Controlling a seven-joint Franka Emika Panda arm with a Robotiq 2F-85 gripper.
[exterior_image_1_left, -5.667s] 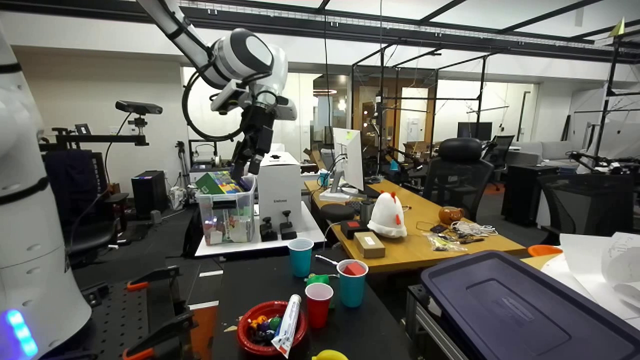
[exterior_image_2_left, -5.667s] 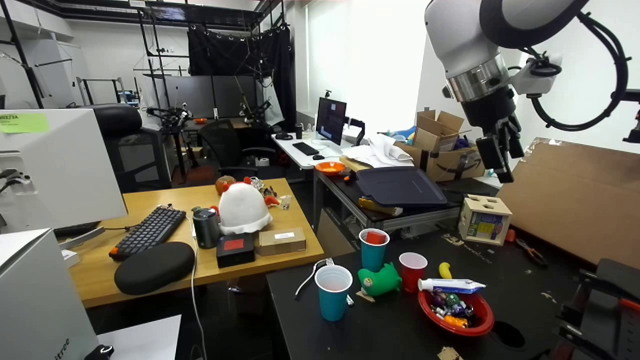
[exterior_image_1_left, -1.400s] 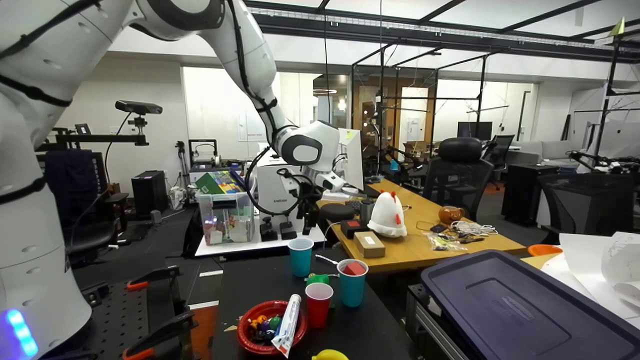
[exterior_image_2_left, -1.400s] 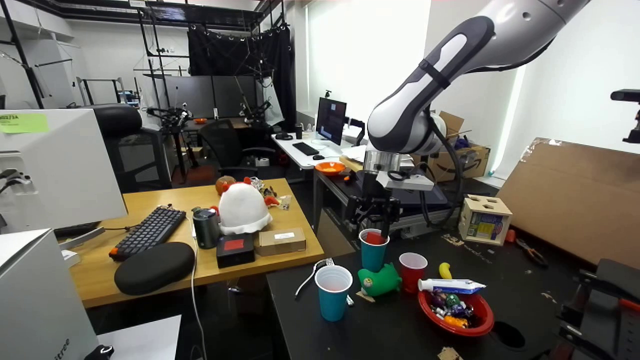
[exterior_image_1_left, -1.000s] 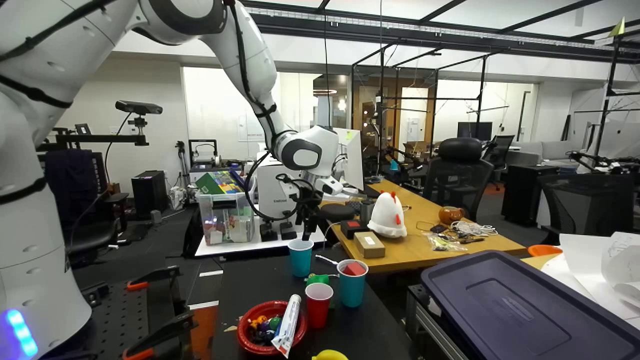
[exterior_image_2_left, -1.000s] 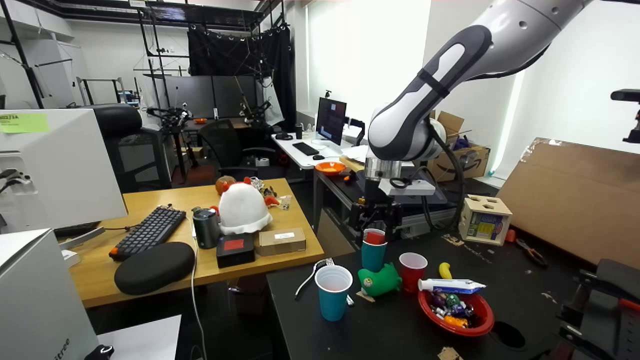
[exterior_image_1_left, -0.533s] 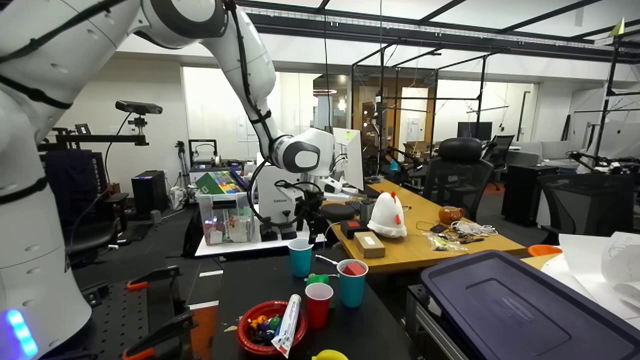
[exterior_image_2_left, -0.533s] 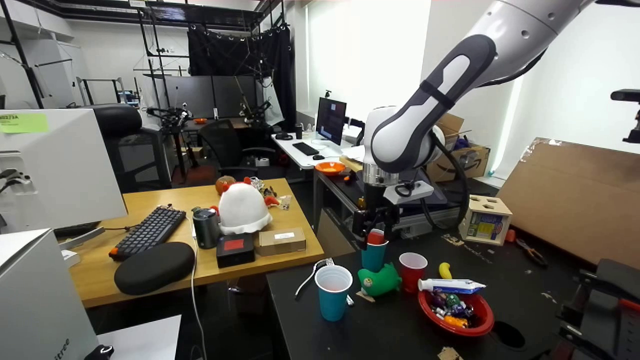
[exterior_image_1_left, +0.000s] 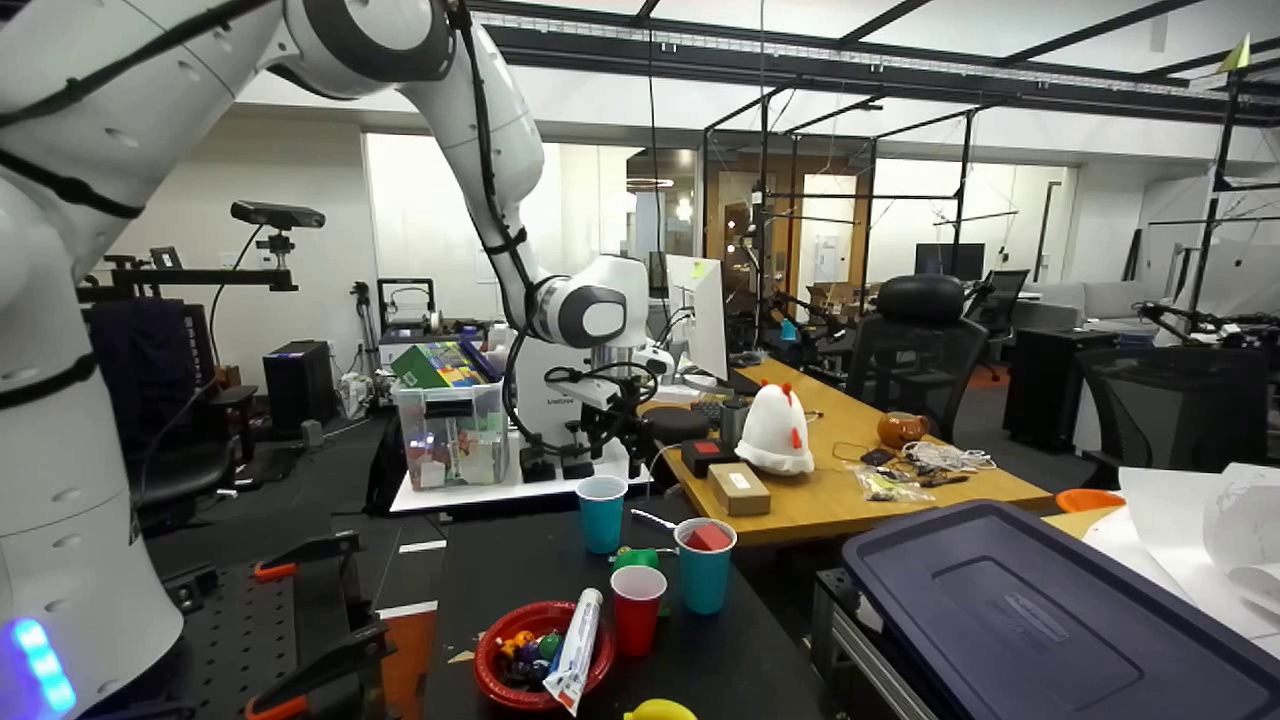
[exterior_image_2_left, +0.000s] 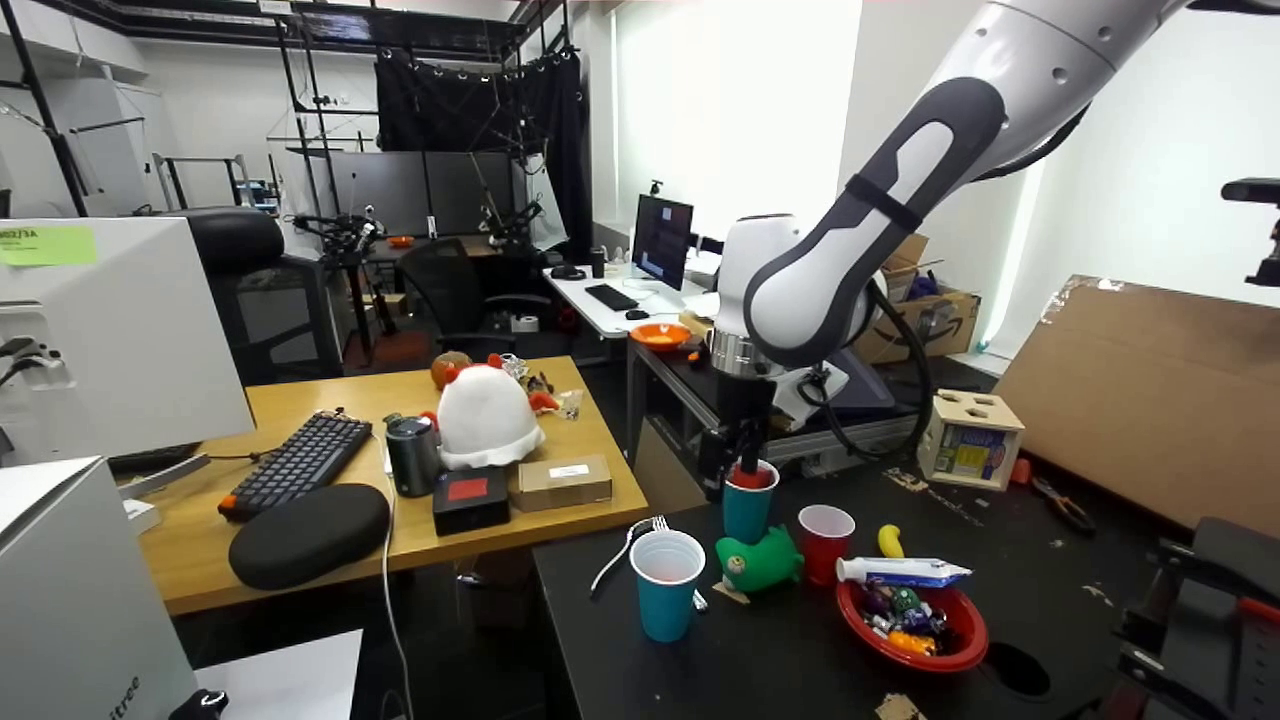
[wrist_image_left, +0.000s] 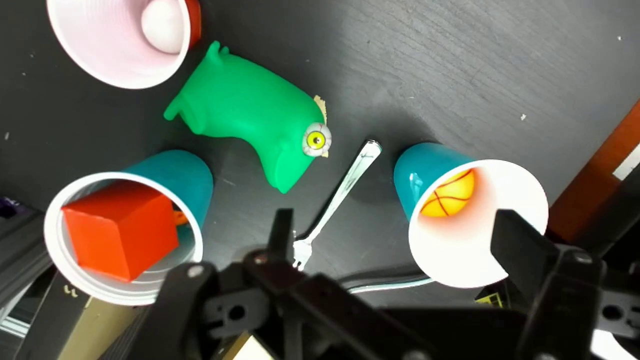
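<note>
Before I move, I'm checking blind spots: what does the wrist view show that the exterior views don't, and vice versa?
Only the wrist view clearly shows the pale ball in the red cup and yellow ball in a blue cup. Both exterior views alone show the red bowl and tube. All show those cups, another blue cup with a red block, the green toy and gripper.

Arm (exterior_image_1_left: 510, 140) arched, jaws spread, pointing down

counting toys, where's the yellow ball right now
In the wrist view, the yellow ball sits right of centre inside a blue cup, right of the fork.
</note>
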